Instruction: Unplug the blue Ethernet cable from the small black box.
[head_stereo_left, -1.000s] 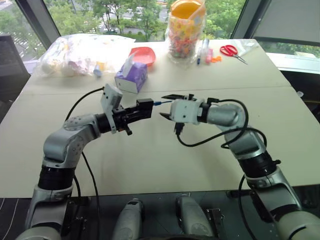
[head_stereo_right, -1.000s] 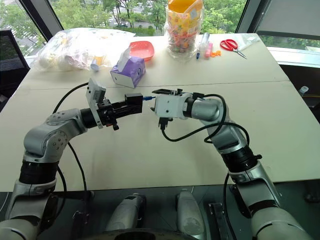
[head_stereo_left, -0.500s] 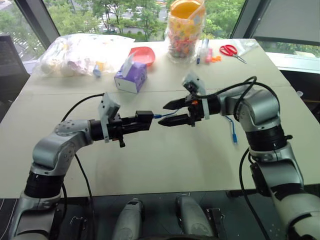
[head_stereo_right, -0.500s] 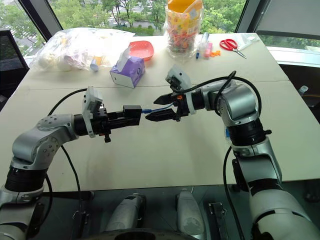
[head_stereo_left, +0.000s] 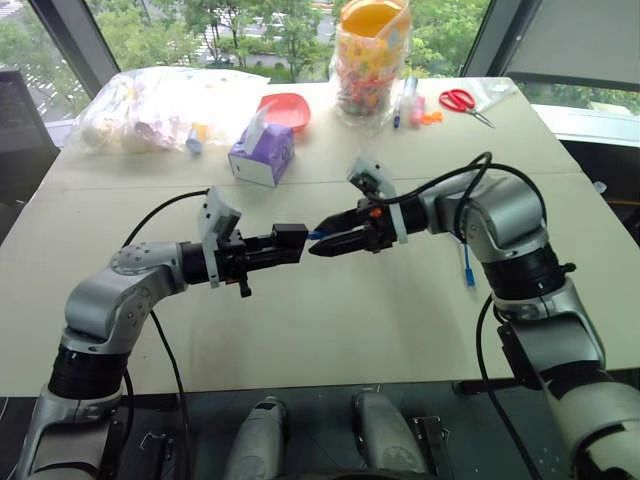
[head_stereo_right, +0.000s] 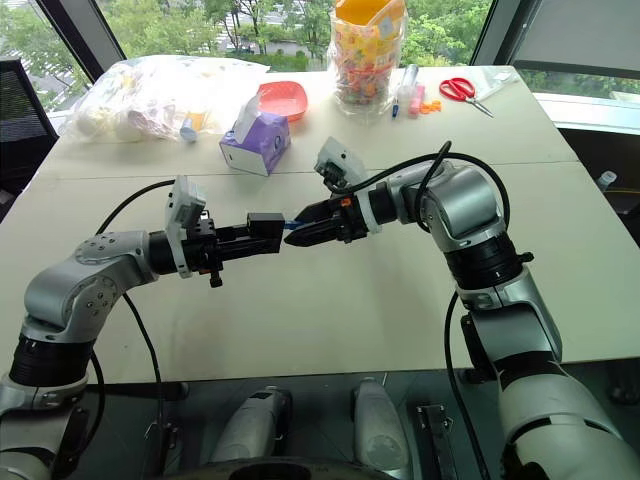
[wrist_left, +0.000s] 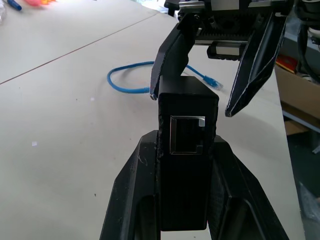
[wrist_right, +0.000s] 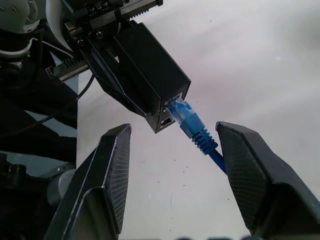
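Grip of the left gripper (head_stereo_left: 284, 243) clamped tight on the small black box (head_stereo_left: 290, 236), fingers closed flat against two opposite sides, box held above the table (head_stereo_left: 330, 330) near mid-scene with nothing under it. Seen from the left wrist: an empty square socket on the near face of the box, black fingers (wrist_left: 131, 200) running up both flanks. At 3 o'clock of the box, just beside it, the right gripper (head_stereo_left: 317, 240), pointing back at the box, jaws parted and holding nothing. From the right wrist: one finger to each side of the blue Ethernet cable (wrist_right: 193, 126), a clear gap on both sides, no contact with plug or boot. Plug seated in a socket on the far end of the box, ribbed blue boot sticking straight out, cord leading off past one right finger. Rest of the cable trailing toward 3 o'clock, a free end with its plug (head_stereo_left: 467, 272) showing beside the right forearm. Farther back on the table: purple tissue box (head_stereo_left: 262, 152) at 12 o'clock of the black box and well apart from it, red bowl (head_stereo_left: 286, 110) just behind that, clear plastic bag (head_stereo_left: 165, 105) at 11 o'clock, jar with an orange lid (head_stereo_left: 372, 62) at 1 o'clock, red-handled scissors (head_stereo_left: 462, 102) at 2 o'clock near the far edge.
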